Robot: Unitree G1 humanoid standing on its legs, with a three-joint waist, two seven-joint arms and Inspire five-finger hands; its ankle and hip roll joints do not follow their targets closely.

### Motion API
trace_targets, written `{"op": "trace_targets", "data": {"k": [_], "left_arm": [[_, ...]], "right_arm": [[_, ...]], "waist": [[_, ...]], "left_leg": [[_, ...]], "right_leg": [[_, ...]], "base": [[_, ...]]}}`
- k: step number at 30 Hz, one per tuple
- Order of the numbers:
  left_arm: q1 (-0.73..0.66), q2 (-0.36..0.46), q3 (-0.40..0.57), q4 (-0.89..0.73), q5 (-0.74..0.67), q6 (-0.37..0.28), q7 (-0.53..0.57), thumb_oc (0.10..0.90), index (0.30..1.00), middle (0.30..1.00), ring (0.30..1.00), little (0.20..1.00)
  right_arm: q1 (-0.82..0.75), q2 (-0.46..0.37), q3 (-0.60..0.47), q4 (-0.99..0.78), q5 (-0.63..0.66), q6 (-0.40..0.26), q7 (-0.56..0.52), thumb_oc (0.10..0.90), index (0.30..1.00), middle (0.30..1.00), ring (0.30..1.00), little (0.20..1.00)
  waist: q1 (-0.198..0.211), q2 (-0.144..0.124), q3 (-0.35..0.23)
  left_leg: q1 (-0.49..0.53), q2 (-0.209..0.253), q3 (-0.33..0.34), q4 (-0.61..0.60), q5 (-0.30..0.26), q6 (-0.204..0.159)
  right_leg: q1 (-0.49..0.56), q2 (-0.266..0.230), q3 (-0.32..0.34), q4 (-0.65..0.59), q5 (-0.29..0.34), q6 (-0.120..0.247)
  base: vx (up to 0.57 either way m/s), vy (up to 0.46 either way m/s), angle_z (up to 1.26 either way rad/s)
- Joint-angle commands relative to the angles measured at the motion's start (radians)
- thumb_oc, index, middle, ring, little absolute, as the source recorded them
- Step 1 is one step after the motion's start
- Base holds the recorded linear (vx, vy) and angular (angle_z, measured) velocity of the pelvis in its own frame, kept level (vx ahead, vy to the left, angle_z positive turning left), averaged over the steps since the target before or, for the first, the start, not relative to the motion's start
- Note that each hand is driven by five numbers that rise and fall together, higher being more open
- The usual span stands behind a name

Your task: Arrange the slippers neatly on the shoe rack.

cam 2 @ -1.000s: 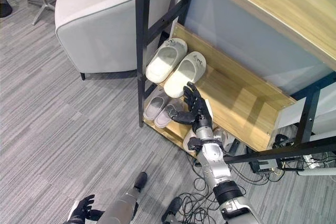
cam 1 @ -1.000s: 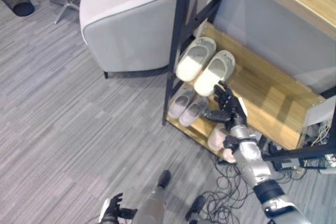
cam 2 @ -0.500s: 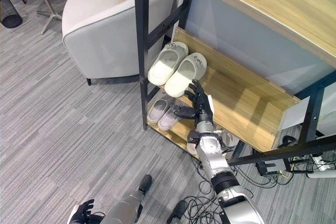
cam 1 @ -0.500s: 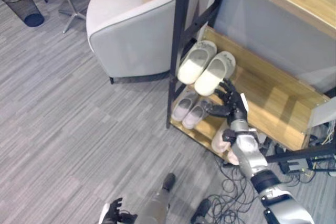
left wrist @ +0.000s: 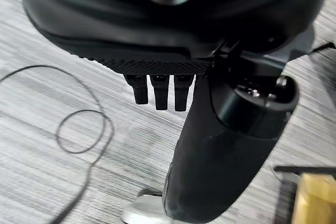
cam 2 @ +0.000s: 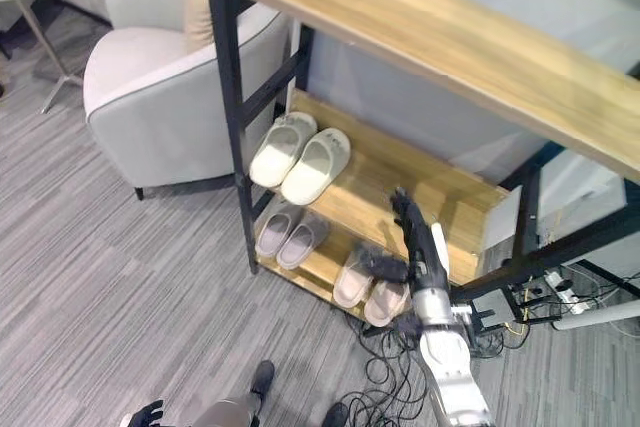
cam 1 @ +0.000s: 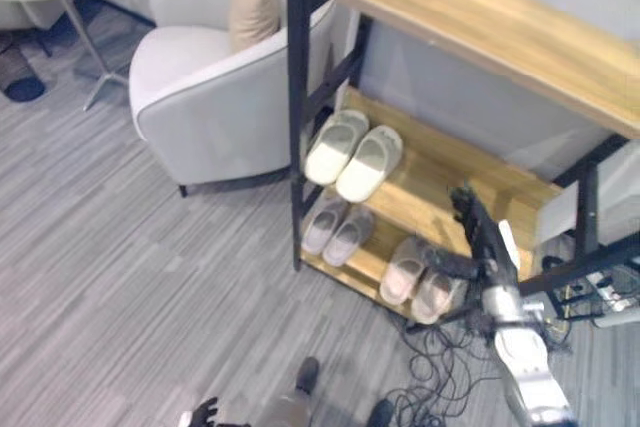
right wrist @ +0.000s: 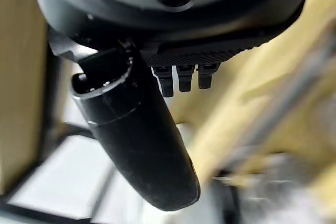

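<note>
The right hand has drawn back from the pair of cream foam slippers on the middle wooden shelf of the black-framed shoe rack — fingers straight, empty — so that pair looks placed. The beige pair below sits half behind its thumb. The left hand, cut off low, shows relaxed fingers.
</note>
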Motion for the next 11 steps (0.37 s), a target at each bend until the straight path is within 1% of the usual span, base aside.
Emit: {"op": "trace_targets", "data": {"k": [1, 4, 5, 6, 7, 8, 9, 10, 11], "left_arm": [[-0.045, -0.009, -0.015, 0.064, 0.052, 0.0, 0.011, 0.8, 0.9, 0.9, 0.9, 0.9], [-0.048, -0.017, -0.013, 0.061, 0.026, 0.004, -0.007, 0.8, 0.9, 0.9, 0.9, 0.9], [-0.048, -0.017, -0.013, 0.061, 0.026, 0.004, -0.007, 0.8, 0.9, 0.9, 0.9, 0.9], [-0.051, -0.021, -0.013, 0.061, 0.012, 0.007, -0.015, 0.8, 0.9, 0.9, 0.9, 0.9], [-0.051, -0.021, -0.012, 0.061, 0.012, 0.007, -0.015, 0.8, 0.9, 0.9, 0.9, 0.9], [-0.057, -0.02, -0.019, 0.07, 0.015, 0.015, -0.017, 0.8, 0.9, 0.9, 0.9, 0.9], [-0.058, -0.022, -0.028, 0.071, 0.022, 0.016, -0.023, 0.8, 0.9, 0.9, 0.9, 0.9], [-0.058, -0.022, -0.028, 0.071, 0.022, 0.016, -0.023, 0.8, 0.9, 0.9, 0.9, 0.9], [-0.051, -0.028, -0.043, 0.084, 0.028, 0.021, -0.028, 0.8, 0.9, 0.9, 0.9, 0.9]], "right_arm": [[-0.019, -0.044, -0.035, 0.072, -0.039, -0.032, -0.01, 0.8, 0.9, 0.9, 0.9, 0.9], [-0.015, -0.003, -0.051, 0.309, -0.027, 0.002, -0.05, 0.8, 0.9, 0.9, 0.9, 0.9], [-0.016, -0.003, -0.05, 0.311, -0.027, 0.0, -0.051, 0.8, 0.9, 0.9, 0.9, 0.9], [-0.028, 0.019, -0.055, 0.426, -0.002, 0.017, -0.065, 0.8, 0.9, 0.9, 0.9, 0.9], [-0.029, 0.019, -0.054, 0.427, -0.002, 0.016, -0.065, 0.8, 0.9, 0.9, 0.9, 0.9], [-0.035, 0.034, -0.049, 0.546, 0.024, 0.031, -0.054, 0.8, 0.9, 0.9, 0.9, 0.9], [-0.043, 0.035, -0.053, 0.621, 0.032, 0.037, -0.059, 0.8, 0.9, 0.9, 0.9, 0.9], [-0.044, 0.035, -0.053, 0.623, 0.033, 0.036, -0.059, 0.8, 0.9, 0.9, 0.9, 0.9], [-0.07, 0.047, -0.078, 0.774, 0.086, 0.048, -0.058, 0.8, 0.9, 0.9, 0.9, 0.9]], "waist": [[-0.02, 0.065, -0.039], [-0.042, 0.077, -0.055], [-0.042, 0.077, -0.054], [-0.049, 0.085, -0.058], [-0.05, 0.085, -0.057], [-0.057, 0.091, -0.06], [-0.062, 0.094, -0.061], [-0.063, 0.094, -0.06], [-0.066, 0.102, -0.059]], "left_leg": [[0.09, 0.03, 0.023, -0.01, -0.102, -0.035], [0.094, 0.04, 0.033, -0.01, -0.093, -0.043], [0.094, 0.04, 0.033, -0.01, -0.094, -0.044], [0.097, 0.047, 0.034, -0.01, -0.092, -0.047], [0.097, 0.047, 0.034, -0.01, -0.092, -0.047], [0.1, 0.051, 0.036, -0.01, -0.091, -0.051], [0.102, 0.053, 0.038, -0.01, -0.09, -0.052], [0.103, 0.053, 0.038, -0.01, -0.091, -0.053], [0.114, 0.057, 0.043, -0.01, -0.094, -0.056]], "right_leg": [[0.092, 0.039, -0.019, 0.017, 0.035, 0.027], [0.096, 0.048, -0.014, 0.007, 0.015, 0.02], [0.096, 0.048, -0.014, 0.007, 0.014, 0.019], [0.098, 0.054, -0.009, 0.005, -0.001, 0.014], [0.098, 0.054, -0.009, 0.005, -0.001, 0.014], [0.101, 0.059, -0.008, 0.002, -0.014, 0.008], [0.103, 0.061, -0.008, 0.001, -0.016, 0.005], [0.104, 0.061, -0.008, 0.001, -0.016, 0.005], [0.111, 0.067, -0.001, -0.001, -0.024, 0.001]], "base": [[-0.04, -0.081, -0.21], [-0.05, -0.073, -0.2], [-0.06, -0.087, -0.09], [-0.04, -0.056, -0.1], [-0.07, -0.112, -0.13], [-0.05, -0.089, -0.16], [-0.05, -0.089, -0.15], [-0.02, -0.077, -0.1], [-0.01, -0.07, -0.04]]}}
